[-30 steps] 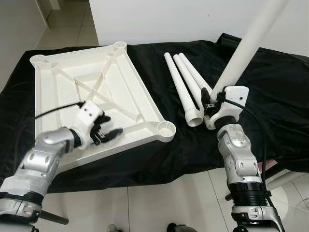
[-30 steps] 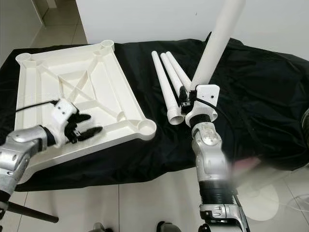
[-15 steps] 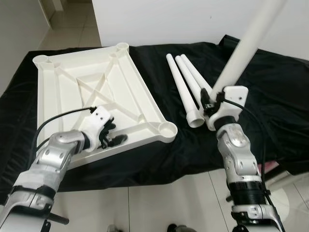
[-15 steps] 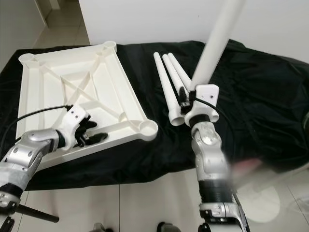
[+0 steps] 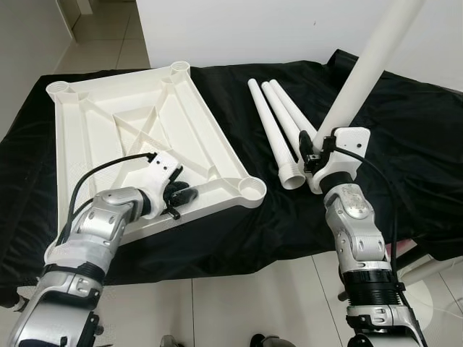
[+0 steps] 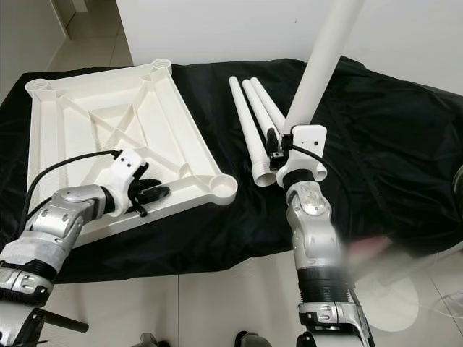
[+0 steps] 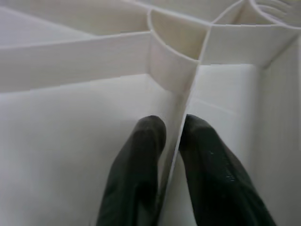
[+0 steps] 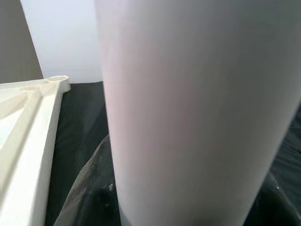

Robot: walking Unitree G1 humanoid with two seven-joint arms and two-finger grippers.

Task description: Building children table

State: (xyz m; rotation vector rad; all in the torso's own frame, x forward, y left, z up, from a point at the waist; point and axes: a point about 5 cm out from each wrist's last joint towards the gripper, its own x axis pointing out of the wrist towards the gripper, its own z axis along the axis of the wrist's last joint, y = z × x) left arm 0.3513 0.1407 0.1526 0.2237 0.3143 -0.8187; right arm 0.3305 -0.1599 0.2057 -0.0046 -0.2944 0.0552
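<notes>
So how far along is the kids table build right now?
Early. No leg is fitted: the upside-down tabletop has empty corner sockets. The left gripper pinches a tabletop rib, and the right gripper holds one leg raised. Three legs lie on the black cloth.

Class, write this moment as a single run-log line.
left gripper: shut on tabletop rib, near corner socket | right gripper: holding leg upright | three legs on black cloth
</notes>
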